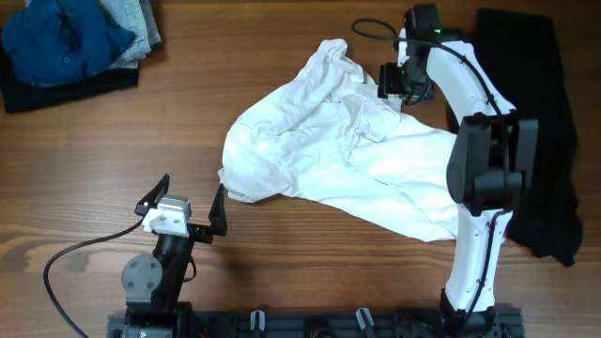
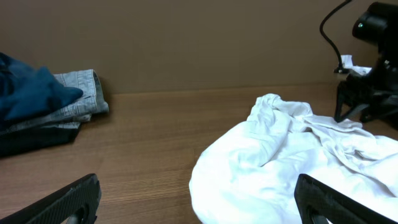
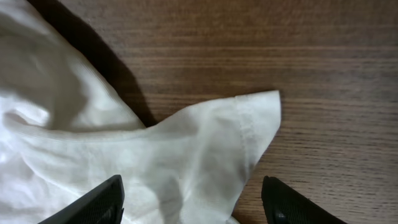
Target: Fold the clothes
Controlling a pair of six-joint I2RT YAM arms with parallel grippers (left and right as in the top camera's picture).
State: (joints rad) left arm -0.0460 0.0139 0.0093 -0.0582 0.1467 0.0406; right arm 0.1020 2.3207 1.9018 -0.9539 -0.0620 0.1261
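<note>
Overhead: white T-shirt [image 1: 347,150] lies crumpled, unfolded, at centre-right of the wooden table [image 1: 235,272], bunched into a diagonal heap. Its near-right edge is hidden behind the right arm [image 1: 484,160], so the full outline can't be traced; front vs. back can't be told.

R. wrist view: one sleeve w/ stitched hem [image 3: 249,130] lies flat on the wood, corner pointing away from the camera. The shirt is cut off at the left & bottom edges. The right gripper [image 3: 193,202] hangs over this sleeve, jaws well apart, nothing pinched; only the two finger tips show, the rest is out of frame. Overhead places it [image 1: 402,86] at the shirt's far-right end.

L. wrist view: shirt [image 2: 280,162] ahead & to the right, cut off at bottom. The left gripper [image 2: 199,202] has its jaws spread wide, empty. Overhead: it [image 1: 194,185] sits just beside the shirt's near-left edge, apart from it.

Far-left corner: blue garment [image 1: 61,42] on grey denim [image 1: 136,23] on a dark item, partly cropped. Black garment [image 1: 545,141] lies at the far right, partly under the right arm.
</note>
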